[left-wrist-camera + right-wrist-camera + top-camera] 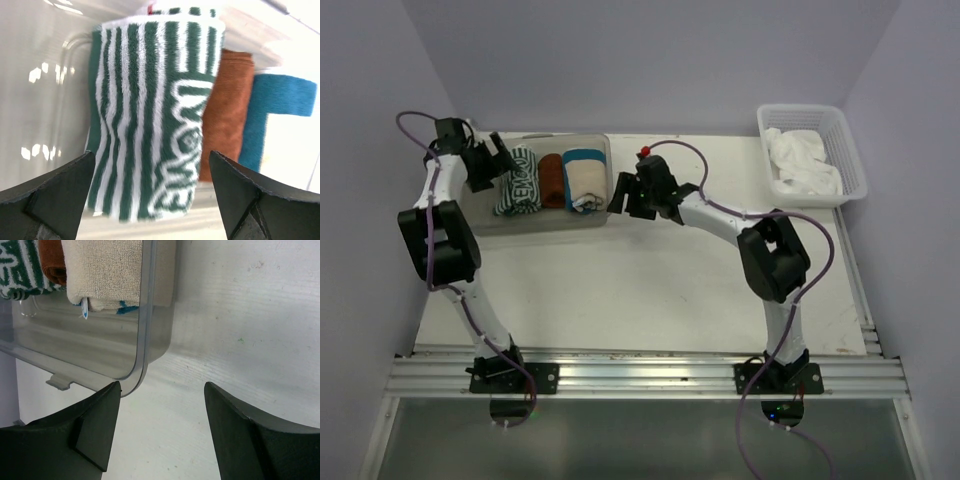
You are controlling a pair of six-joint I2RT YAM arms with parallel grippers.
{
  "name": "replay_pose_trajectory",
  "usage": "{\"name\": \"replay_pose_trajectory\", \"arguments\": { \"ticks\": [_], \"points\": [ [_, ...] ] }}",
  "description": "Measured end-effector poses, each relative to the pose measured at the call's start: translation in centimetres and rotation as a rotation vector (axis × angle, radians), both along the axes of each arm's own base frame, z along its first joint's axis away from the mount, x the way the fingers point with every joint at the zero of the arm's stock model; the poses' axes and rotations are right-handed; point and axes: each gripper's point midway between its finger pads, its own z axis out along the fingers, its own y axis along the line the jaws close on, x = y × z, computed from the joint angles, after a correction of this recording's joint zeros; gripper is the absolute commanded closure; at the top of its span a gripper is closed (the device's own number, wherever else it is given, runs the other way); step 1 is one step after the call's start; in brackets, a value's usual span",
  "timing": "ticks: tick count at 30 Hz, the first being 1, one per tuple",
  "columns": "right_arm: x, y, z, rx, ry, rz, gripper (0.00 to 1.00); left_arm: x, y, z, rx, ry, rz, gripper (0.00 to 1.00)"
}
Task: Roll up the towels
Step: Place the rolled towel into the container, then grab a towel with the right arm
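Overhead, finds the left gripper (pixel 488 163) spread wide at the striped towel (pixel 518 182), rolled in the clear bin (pixel 545 222), and the right gripper (pixel 625 195) released beside the bin, with the white towel (pixel 805 160) well beyond it in a basket (pixel 800 108). From the left wrist, shows the striped towel just ahead between empty fingers. From the right wrist, shows the bin's corner between parted, empty fingers.

even, cool light from above; no hard shadows, some blown whites.
top view sharp edge to edge; faint soft shadows on the table (pixel 650 290), white towel (pixel 800 160) nearly washed out. left wrist: striped towel (pixel 150 115) crisp mid-frame, soft at its far end; glare spots on the bin wall (pixel 45 75), far right burnt to white. right wrist: table grain clear, near fingers (pixel 95 430) dark, slightly soft.
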Motion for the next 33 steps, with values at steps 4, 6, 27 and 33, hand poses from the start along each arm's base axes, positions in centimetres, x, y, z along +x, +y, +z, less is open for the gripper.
{"name": "replay_pose_trajectory", "arguments": {
  "ticks": [4,6,27,33],
  "points": [
    [-0.2,-0.3,0.9,0.004,-0.015,-0.003,0.28,-1.3,0.2,3.8,0.044,-0.054,0.019,0.01],
    [-0.1,-0.6,1.5,0.002,-0.030,-0.013,0.28,-2.5,0.0,5.5,0.058,-0.080,0.024,0.00],
    [-1.3,-6.7,3.9,-0.202,-0.110,-0.122,0.24,-9.2,-6.6,6.5,0.222,-0.048,-0.053,0.00],
    [-1.5,-9.0,6.1,-0.260,-0.161,-0.179,0.24,-10.4,-10.4,11.9,0.278,-0.196,-0.104,0.00]
  ]
}}
